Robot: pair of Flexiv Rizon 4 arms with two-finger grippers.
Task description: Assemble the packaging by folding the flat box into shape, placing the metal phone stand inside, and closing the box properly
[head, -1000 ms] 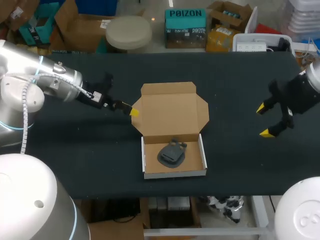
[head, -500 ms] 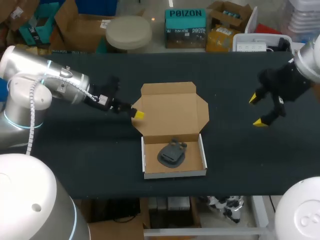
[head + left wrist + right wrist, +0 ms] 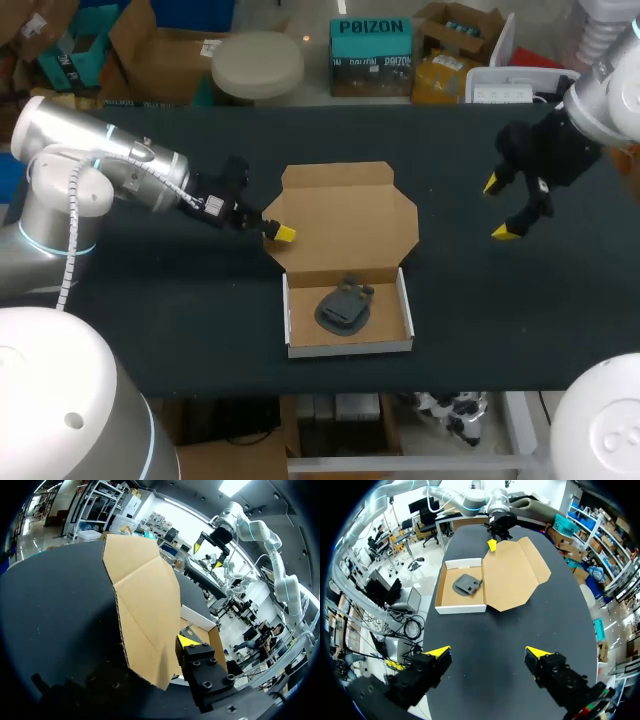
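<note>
The box (image 3: 350, 347) sits near the middle of the dark desk (image 3: 150, 300), close to its front edge. It is folded into a shallow tray with white walls and a brown floor. Its lid (image 3: 345, 215) lies open, raised off the desk behind the tray, with the side flaps unfolded. The metal phone stand (image 3: 343, 303), dark grey, lies inside the tray on its floor, roughly in the middle.

The left arm comes in from the left side, and the left claw (image 3: 277, 231) is at the lid's left edge, by the side flap. In the left wrist view the cardboard runs right up against the claw and hides part of it, but the claw is still partly open and not yet clamped on the flap.

The right claw (image 3: 497, 208) hangs above bare desk, well to the right of the lid and apart from it. Its yellow tips stand wide apart with nothing between them. In the right wrist view the tray and stand lie far ahead of it.
</note>
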